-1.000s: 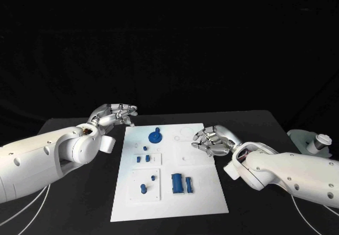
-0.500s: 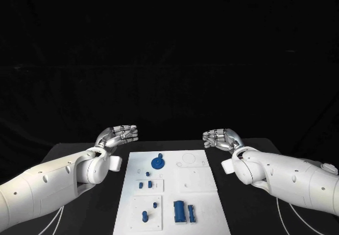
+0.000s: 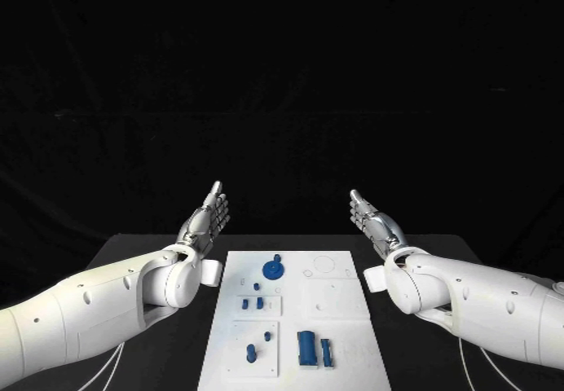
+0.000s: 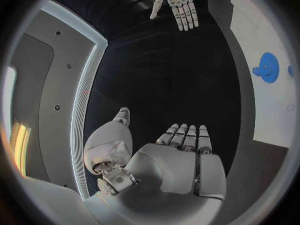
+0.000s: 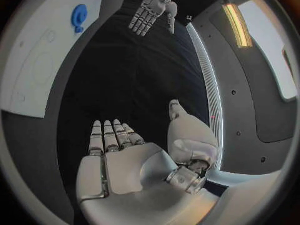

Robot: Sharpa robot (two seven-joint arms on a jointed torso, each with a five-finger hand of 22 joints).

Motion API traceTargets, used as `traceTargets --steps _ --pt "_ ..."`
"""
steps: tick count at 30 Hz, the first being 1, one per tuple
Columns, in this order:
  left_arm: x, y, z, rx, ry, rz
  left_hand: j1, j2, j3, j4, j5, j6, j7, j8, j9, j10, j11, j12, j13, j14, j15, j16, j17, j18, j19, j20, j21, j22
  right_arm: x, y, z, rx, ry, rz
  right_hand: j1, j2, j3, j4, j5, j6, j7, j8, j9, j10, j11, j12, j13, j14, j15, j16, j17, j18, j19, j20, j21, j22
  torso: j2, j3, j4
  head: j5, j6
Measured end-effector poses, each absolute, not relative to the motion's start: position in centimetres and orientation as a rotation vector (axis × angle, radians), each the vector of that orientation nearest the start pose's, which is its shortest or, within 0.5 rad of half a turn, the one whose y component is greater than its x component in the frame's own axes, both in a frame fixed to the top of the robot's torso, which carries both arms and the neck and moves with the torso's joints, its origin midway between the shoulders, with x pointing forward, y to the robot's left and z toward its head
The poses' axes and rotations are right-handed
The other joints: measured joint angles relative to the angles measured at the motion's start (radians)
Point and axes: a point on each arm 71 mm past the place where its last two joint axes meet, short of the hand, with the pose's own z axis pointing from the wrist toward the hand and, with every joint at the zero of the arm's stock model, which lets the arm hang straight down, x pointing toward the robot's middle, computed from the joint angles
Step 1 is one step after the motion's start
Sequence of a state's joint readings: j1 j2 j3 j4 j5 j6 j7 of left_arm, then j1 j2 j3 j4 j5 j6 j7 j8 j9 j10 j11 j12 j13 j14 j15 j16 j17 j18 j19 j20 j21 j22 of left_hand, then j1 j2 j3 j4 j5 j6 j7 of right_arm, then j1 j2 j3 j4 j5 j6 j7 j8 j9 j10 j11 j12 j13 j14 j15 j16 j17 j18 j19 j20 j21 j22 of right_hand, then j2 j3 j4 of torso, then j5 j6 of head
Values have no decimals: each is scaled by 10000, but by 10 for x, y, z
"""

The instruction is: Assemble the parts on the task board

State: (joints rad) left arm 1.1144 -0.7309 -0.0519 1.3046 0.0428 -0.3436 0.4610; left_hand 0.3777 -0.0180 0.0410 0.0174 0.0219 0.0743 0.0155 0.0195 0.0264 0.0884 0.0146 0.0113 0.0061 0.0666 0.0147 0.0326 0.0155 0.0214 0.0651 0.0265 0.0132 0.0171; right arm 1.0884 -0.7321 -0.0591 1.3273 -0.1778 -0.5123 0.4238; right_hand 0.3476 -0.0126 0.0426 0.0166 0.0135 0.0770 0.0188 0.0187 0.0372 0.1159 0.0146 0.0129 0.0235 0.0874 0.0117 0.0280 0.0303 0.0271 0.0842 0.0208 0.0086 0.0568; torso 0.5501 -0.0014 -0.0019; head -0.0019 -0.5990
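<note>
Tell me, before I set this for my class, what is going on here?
Nothing is being handled at this moment. The robot holds its left hand and right hand raised above the far end of the black table, fingers straight and empty, palms facing each other. The white board lies between the arms, with the small blue parts resting on it untouched.

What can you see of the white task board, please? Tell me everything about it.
The task board is a flat white rectangular plate, smooth and plastic-looking, lying on the black table between the two arms. It carries small blue parts: a round knobbed piece near its far end, small pegs on a raised panel in the middle, and upright blocks near its close end. The right side shows faint circular outlines. No robot hand touches it.
</note>
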Motion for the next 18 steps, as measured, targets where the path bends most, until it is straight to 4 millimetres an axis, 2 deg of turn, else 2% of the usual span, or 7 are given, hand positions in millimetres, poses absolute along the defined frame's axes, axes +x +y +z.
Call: traceTargets --steps 2,6,12,14,15,18 --pt "501 216 -238 -12329 13458 -14089 -1054 53 -88 -76 -25 -209 -39 -59 -72 -246 -39 0 -15 -187 -47 -86 -44 0 -155 -89 -6 -47 492 -212 -243 10567 13760 12480 -996 35 -124 -42 0 -221 -53 -23 -106 -333 -43 -26 -67 -245 -33 -68 -87 -53 -239 -59 0 -165 -20 7 8 11 -5" --pt "483 200 -235 -12452 13314 -13874 -2409 117 -205 -120 -104 -441 -125 -108 -164 -534 -115 -48 -29 -400 -89 -193 -100 0 -375 -205 -52 -112 476 -197 -234 11129 13341 12798 -2243 83 -237 -101 -45 -477 -143 -81 -238 -741 -93 -52 -153 -547 -87 -145 -198 -53 -534 -149 0 -366 -45 13 14 17 -9" --pt "467 191 -230 -12496 12911 -13232 -3258 155 -300 -160 -150 -577 -156 -115 -225 -704 -113 -49 -42 -525 -143 -224 -124 0 -491 -247 -52 -139 464 -189 -226 11768 12797 12742 -2991 110 -328 -136 -83 -607 -146 -117 -322 -969 -142 -52 -198 -700 -100 -205 -259 -53 -672 -187 -39 -490 -57 13 19 18 -10" --pt "464 190 -229 -12485 12786 -13016 -3571 175 -352 -171 -149 -676 -141 -145 -237 -814 -144 -48 -45 -597 -145 -260 -134 -46 -570 -246 -85 -147 462 -189 -225 11896 12671 12644 -3377 122 -370 -179 -83 -729 -184 -154 -347 -1107 -147 -94 -213 -812 -108 -245 -277 -178 -796 -206 -39 -532 -58 14 19 18 -10" --pt "463 190 -228 -12477 12735 -12930 -3712 178 -369 -175 -149 -690 -155 -161 -245 -846 -145 -48 -48 -630 -145 -260 -138 -152 -616 -264 -98 -154 462 -189 -225 11935 12628 12598 -3399 125 -370 -179 -83 -735 -189 -155 -353 -1107 -146 -94 -217 -824 -119 -246 -285 -205 -796 -206 -38 -542 -57 15 19 18 -10" --pt "462 191 -228 -12444 12597 -12672 -3724 180 -369 -175 -149 -689 -155 -162 -255 -847 -145 -48 -51 -630 -144 -260 -144 -152 -616 -264 -98 -161 462 -191 -225 12047 12513 12455 -3417 129 -370 -179 -83 -735 -189 -155 -363 -1106 -146 -94 -225 -824 -119 -246 -293 -205 -796 -206 -38 -556 -58 15 19 18 -10"
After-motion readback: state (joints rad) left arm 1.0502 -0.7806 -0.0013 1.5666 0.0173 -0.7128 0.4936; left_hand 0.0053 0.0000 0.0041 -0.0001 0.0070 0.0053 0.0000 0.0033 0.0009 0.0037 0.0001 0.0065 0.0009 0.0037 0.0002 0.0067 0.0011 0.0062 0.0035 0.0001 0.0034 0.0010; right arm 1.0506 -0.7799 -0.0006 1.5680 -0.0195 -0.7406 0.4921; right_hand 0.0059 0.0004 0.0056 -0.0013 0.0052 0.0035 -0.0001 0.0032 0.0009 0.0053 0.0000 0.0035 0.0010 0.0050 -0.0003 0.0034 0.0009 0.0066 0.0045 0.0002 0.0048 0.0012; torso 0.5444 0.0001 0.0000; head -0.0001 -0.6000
